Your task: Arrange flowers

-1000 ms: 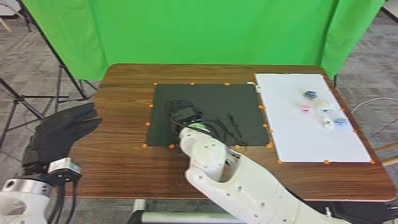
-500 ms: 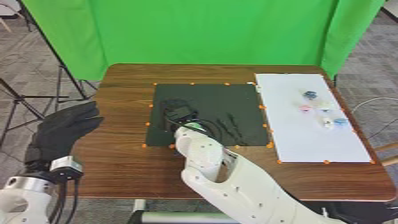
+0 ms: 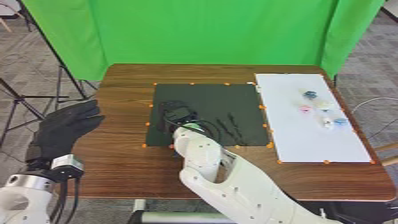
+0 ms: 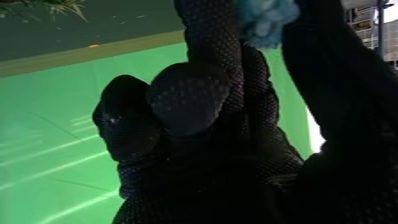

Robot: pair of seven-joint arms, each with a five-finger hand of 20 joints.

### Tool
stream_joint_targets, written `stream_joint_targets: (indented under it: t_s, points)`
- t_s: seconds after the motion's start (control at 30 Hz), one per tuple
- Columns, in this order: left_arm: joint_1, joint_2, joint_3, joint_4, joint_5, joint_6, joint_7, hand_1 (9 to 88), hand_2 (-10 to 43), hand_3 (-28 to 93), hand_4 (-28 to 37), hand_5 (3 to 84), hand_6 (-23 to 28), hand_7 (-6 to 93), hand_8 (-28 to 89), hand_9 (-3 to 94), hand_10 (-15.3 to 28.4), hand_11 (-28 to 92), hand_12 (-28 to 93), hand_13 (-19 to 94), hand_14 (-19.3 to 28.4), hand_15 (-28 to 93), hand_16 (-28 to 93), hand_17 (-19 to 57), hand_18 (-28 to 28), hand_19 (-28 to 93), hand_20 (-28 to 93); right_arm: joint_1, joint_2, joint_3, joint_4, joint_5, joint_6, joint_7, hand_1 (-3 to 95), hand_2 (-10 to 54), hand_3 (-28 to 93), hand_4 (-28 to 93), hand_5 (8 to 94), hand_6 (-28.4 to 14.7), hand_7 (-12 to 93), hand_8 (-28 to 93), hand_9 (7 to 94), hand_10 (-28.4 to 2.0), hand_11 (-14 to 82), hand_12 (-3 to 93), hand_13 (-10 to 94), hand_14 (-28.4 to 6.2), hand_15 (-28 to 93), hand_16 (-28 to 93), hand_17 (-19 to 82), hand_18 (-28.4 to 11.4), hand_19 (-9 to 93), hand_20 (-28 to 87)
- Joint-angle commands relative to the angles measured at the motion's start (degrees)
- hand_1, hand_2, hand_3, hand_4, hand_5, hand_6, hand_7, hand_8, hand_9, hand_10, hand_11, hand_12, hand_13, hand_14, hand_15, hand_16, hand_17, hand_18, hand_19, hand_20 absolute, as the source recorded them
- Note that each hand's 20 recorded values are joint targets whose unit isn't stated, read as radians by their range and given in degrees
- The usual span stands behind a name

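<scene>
Blue flower (image 4: 266, 20) (pale, ruffled) sits pinched in the right robot hand (image 3: 179, 111)

In the head view, the white right arm (image 3: 213, 160) slants forward and leftward, its black-gloved right hand (image 3: 179, 112) at the far end. The right wrist view shows some fingers (image 4: 188, 97) folded inward, while another finger and the thumb pinch. The left arm (image 3: 19, 199) holds its gloved left hand (image 3: 60, 129) forward, fingers loosely extended.
</scene>
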Motion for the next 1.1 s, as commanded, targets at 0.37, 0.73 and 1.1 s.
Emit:
stream_joint_targets:
  t_s: [0.37, 0.73, 1.1]
  points:
    - [0.56, -0.34, -0.53, -0.18, 0.53, -0.75, -1.22, 28.3, 5.0, 82, -14.6, 47.5, 13.7, 15.3, -9, 38.4, 21.6, 29, 11, 26, 28.4, 61, -13, -9.9, 23.4, 58, 10, 0.33, -0.53, 0.24, -0.23, 0.3, 0.43, 0.65, 37.6, -9.5, 73, -28, 68.6, -5.5, 24, -11, 80.4, -14.8, 30.0, 19.3, 81, -6.8, 67, 23, 61, -13.9, 93, 30]
    - [8.99, -1.52, -4.52, -2.41, -0.84, 1.48, 2.21, 28.3, 5.2, 82, -14.6, 48.3, 14.4, 15.0, -9, 38.9, 22.9, 30, 11, 26, 28.4, 62, -14, -9.9, 23.5, 58, 11, 4.24, 3.86, -2.67, -4.94, 1.91, 2.09, -0.68, 38.6, -9.5, 69, -27, 67.2, -5.3, 25, -12, 79.2, -14.8, 30.7, 18.9, 80, -6.6, 68, 23, 61, -13.8, 93, 29]
    - [18.52, -4.01, -7.63, -5.46, -1.8, 3.73, 5.61, 28.1, 5.2, 82, -14.5, 48.6, 14.2, 16.4, -9, 39.2, 22.6, 32, 10, 27, 28.4, 63, -14, -9.8, 23.7, 59, 11, 6.2, 20.67, 6.57, -19.74, 12.73, -2.73, -4.6, 36.5, -6.6, 73, -24, 61.3, -6.8, 22, -11, 68.0, -17.3, 28.3, 17.5, 73, -10.1, 73, 21, 53, -16.3, 93, 33]
